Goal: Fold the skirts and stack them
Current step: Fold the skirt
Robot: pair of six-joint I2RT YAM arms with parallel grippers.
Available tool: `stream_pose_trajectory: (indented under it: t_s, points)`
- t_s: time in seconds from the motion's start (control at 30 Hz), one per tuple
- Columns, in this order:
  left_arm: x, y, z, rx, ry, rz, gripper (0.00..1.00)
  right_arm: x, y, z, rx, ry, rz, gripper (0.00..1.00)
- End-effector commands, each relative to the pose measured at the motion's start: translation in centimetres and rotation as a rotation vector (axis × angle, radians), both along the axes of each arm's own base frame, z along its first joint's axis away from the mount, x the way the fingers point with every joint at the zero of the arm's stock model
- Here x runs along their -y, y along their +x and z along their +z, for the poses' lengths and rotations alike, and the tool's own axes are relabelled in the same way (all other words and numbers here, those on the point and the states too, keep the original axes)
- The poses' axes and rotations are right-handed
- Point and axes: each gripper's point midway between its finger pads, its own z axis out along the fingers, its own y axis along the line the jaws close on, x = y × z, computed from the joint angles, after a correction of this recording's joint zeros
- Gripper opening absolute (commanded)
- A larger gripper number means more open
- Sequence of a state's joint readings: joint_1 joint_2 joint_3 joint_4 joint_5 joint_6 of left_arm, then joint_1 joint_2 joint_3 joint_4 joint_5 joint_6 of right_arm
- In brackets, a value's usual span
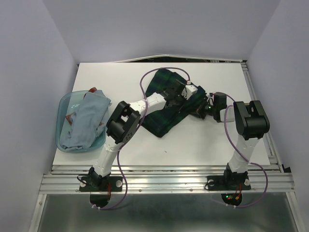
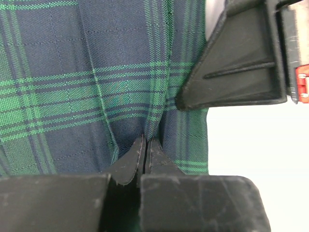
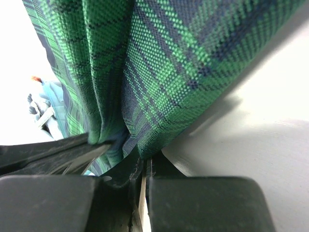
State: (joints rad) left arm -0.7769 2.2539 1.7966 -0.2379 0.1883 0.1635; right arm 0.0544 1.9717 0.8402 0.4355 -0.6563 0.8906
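Note:
The dark green-and-navy tartan skirt lies crumpled in the middle of the white table. My left gripper is over its right part and is shut on a raised fold of the tartan cloth, jaws pinched together. My right gripper is at the skirt's right edge, close beside the left one. It is shut on the tartan's edge, down at the table, jaws together. A pale grey-blue skirt lies bunched in the tub at the left.
The translucent blue plastic tub stands near the table's left edge. The right gripper's body shows close by in the left wrist view. Walls enclose the table at the back and sides. A metal rail runs along the front.

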Motion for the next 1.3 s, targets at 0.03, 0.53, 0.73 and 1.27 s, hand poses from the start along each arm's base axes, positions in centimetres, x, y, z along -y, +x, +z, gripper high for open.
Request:
stream_pose_trajectory:
  t_s: [0.03,0.53,0.73,1.27]
  points:
    - [1.9,-0.7,6.5,-0.022,-0.136,-0.009,0.0,0.5,-2.0,-3.8,-0.103,-0.074,-0.023,0.01]
    - [3.4,-1.5,5.2,-0.098,-0.168,-0.017,0.0,0.1,-2.3,-3.6,-0.095,-0.074,-0.018,0.01]
    - [4.2,-1.7,6.7,-0.106,-0.195,-0.022,0.0,-0.1,-2.5,-3.7,-0.095,-0.082,-0.011,0.01]
    - [3.8,-3.4,0.9,-0.255,-0.151,-0.021,0.02,-0.2,-2.2,-2.7,-0.071,-0.089,0.01,0.18]
